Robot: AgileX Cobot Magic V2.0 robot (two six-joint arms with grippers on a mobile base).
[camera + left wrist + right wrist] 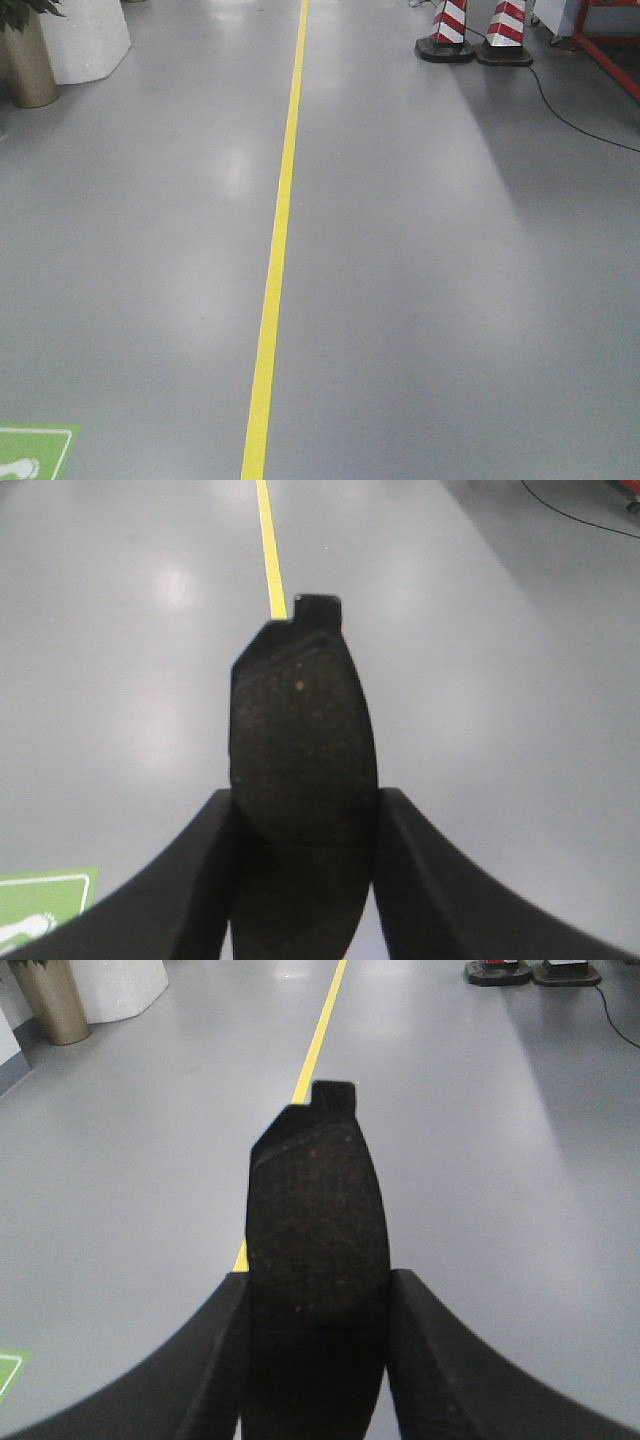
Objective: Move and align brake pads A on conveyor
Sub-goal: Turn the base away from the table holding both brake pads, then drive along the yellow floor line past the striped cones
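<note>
Left brake pad: you hold it in the left gripper, jaws closed against its two long edges, tab end outermost.
Right brake pad: gripped the same way in the right gripper.
Beyond both: grey floor with a yellow line.
Wrist views only: the pads and grippers.
Front view: striped cones; the right wrist view shows only their bases.

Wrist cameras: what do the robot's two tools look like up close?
Both the left tool and right tool show two matte black fingers, broad near the camera and curving inward to narrower tips. No cables, markings or logos are visible on them.
</note>
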